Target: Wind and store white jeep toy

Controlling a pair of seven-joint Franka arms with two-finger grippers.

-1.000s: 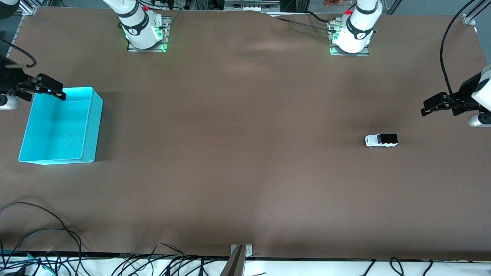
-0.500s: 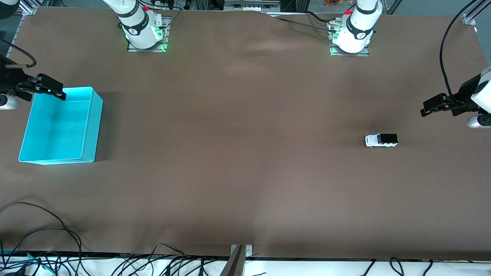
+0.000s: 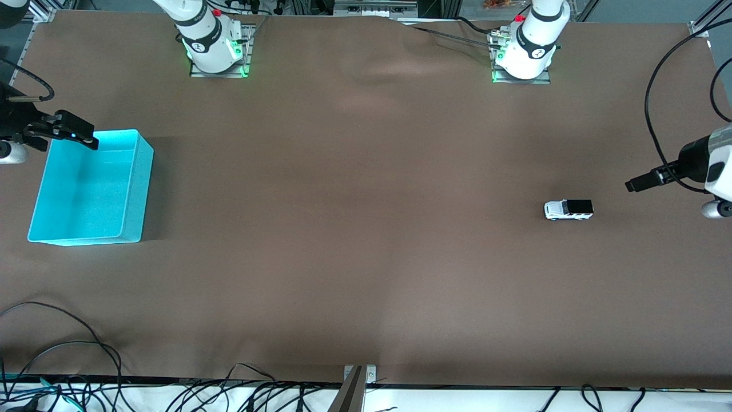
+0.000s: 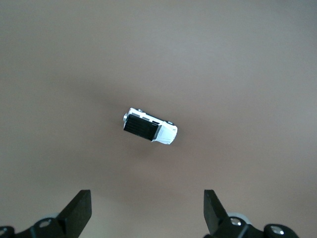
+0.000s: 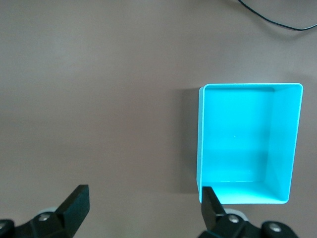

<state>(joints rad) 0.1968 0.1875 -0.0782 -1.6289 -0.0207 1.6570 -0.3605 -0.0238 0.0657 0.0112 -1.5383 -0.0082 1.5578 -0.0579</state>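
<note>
The white jeep toy [image 3: 568, 210], boxy with a black roof, stands on its wheels on the brown table toward the left arm's end. It also shows in the left wrist view [image 4: 149, 128]. My left gripper [image 3: 636, 185] hangs open and empty in the air over the table at the left arm's end, apart from the jeep; the left wrist view shows its gripper [image 4: 147, 210] spread wide. The turquoise bin [image 3: 134, 189] stands empty at the right arm's end. My right gripper [image 3: 74, 133] is open and empty over the bin's corner nearest the robots' bases, and shows in its wrist view [image 5: 143, 208].
The bin also shows in the right wrist view [image 5: 294, 144]. Loose black cables [image 3: 68, 349] lie along the table edge nearest the front camera. A metal bracket [image 3: 357, 380] sits at the middle of that edge.
My left gripper has turned and moved down toward the table, closer to the jeep. The jeep, the bin and the right arm have not moved.
</note>
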